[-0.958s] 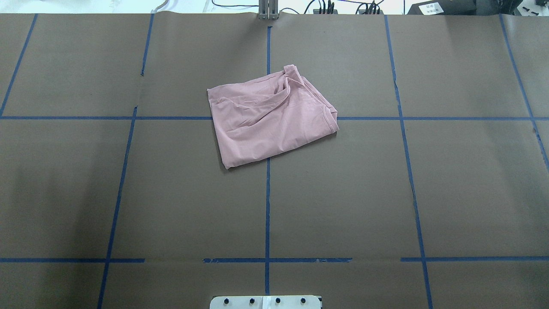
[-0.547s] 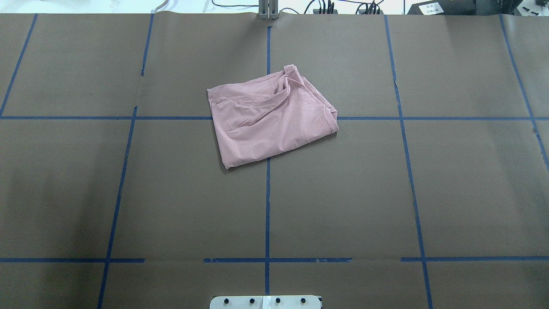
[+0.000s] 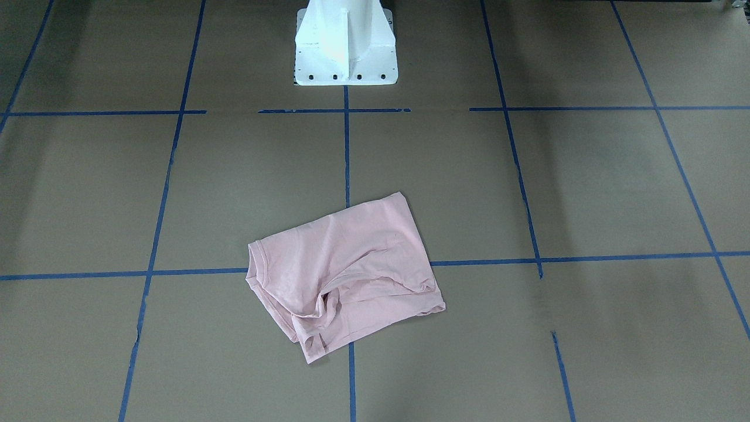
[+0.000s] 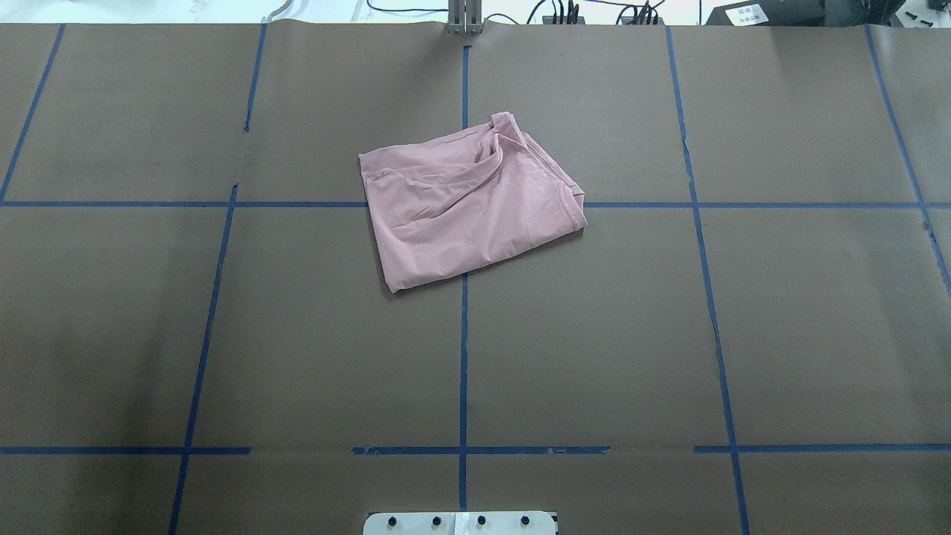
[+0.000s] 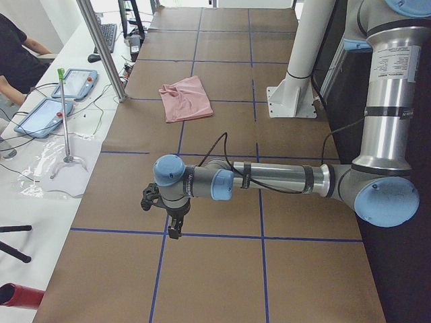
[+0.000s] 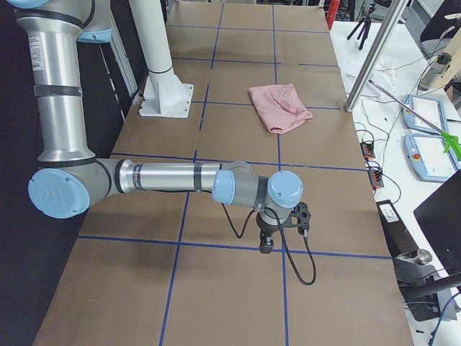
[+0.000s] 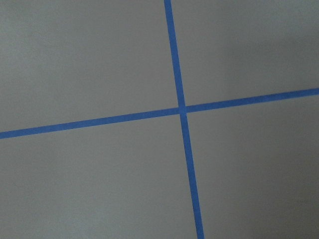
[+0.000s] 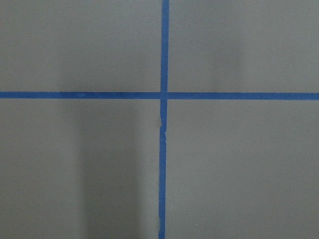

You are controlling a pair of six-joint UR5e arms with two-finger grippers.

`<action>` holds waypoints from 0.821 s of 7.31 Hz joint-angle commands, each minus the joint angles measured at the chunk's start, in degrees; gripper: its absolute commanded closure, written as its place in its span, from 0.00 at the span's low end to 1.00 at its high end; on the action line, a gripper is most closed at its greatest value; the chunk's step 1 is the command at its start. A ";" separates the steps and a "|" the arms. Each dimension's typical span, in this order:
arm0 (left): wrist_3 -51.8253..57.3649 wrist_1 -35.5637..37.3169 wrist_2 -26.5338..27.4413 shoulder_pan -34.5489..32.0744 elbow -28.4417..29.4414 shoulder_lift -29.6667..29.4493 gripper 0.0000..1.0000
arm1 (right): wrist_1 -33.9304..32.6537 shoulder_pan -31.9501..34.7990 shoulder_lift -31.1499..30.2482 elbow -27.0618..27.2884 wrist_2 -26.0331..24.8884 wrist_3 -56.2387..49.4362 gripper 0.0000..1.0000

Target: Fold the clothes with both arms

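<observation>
The pale pink T-shirt (image 4: 468, 208) lies folded into a rumpled, roughly square bundle on the brown paper at the table's middle, with nothing touching it (image 3: 340, 269). It shows small in the exterior left view (image 5: 185, 99) and the exterior right view (image 6: 279, 107). My left gripper (image 5: 174, 231) hangs over a blue tape line far from the shirt, and I cannot tell whether it is open or shut. My right gripper (image 6: 266, 245) hangs the same way at the table's other end, and I cannot tell its state either. Both wrist views hold only brown paper and crossing tape.
The white pedestal base (image 3: 344, 53) stands at the robot's edge of the table (image 5: 293, 101). Blue tape lines (image 4: 463, 357) divide the brown paper. Beyond the far edge are a metal post (image 5: 101, 47), tablets (image 5: 74, 84), cables and a seated person (image 5: 17, 57).
</observation>
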 commanded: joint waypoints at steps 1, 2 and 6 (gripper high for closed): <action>1.09 0.54 -0.13 -0.14 -0.31 0.04 0.00 | 4.64 -0.25 -1.21 -0.28 -2.50 4.02 0.00; 1.00 0.54 -0.13 -0.06 -0.40 0.12 0.00 | 5.17 -0.42 -1.21 -0.28 -2.23 5.18 0.00; 1.00 0.45 -0.22 -0.05 0.21 0.12 0.00 | 5.26 -0.51 -1.21 -0.37 -2.23 5.19 0.00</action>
